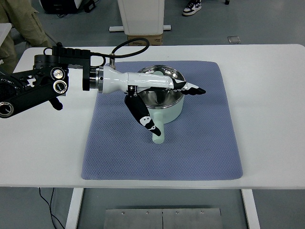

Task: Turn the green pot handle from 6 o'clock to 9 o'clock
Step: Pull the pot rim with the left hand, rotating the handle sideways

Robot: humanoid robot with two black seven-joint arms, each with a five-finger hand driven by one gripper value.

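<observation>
a pale green pot point(164, 98) with a bright steel inside sits on a blue-grey mat point(162, 152) spread over a white counter point(267, 95), toward the mat's far half and near its middle from side to side. the pot's short handle point(157, 133) juts toward the near edge of the counter, at about six o'clock. the robot's left arm point(47, 83), black at the joints and white at the forearm, reaches in from the left edge, with a black cable point(128, 44) looping over it. its left hand point(159, 98) lies across the pot: the long fingers point(188, 88) stretch out flat over the rim toward the right, while the thumb point(142, 115) angles down beside the pot's left wall, its tip above the handle's outer end. the hand is spread wide and grips nothing. beyond the counter stand a white pedestal point(140, 16) and a cardboard box point(145, 39), with a person's trouser leg point(26, 21) at far left and a sneaker point(191, 7) at top.
</observation>
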